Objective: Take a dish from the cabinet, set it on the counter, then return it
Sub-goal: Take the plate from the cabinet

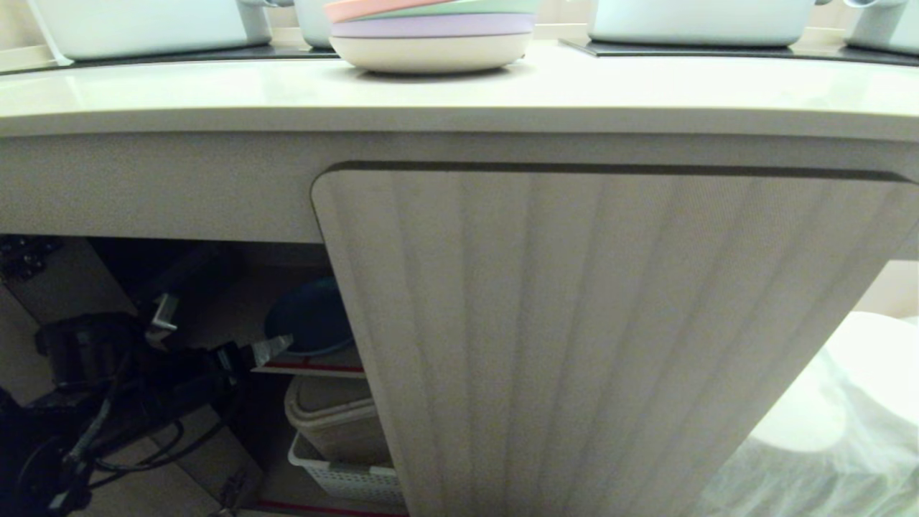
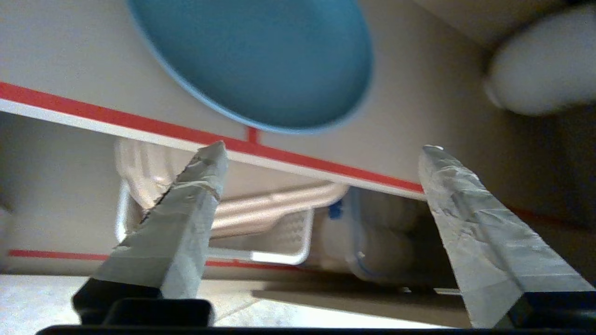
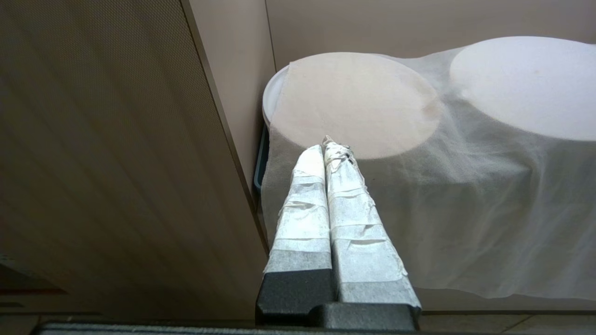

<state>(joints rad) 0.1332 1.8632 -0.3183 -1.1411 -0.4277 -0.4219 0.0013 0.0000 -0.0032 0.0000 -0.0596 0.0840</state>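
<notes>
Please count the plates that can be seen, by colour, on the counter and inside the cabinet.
Pink plate: 1
Green plate: 1
Purple plate: 1
Cream plate: 1
Blue plate, inside the cabinet: 1
Total: 5

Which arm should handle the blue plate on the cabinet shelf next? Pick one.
Left. The left gripper is open right before the blue plate on the shelf. The right gripper is shut, outside the closed door.
</notes>
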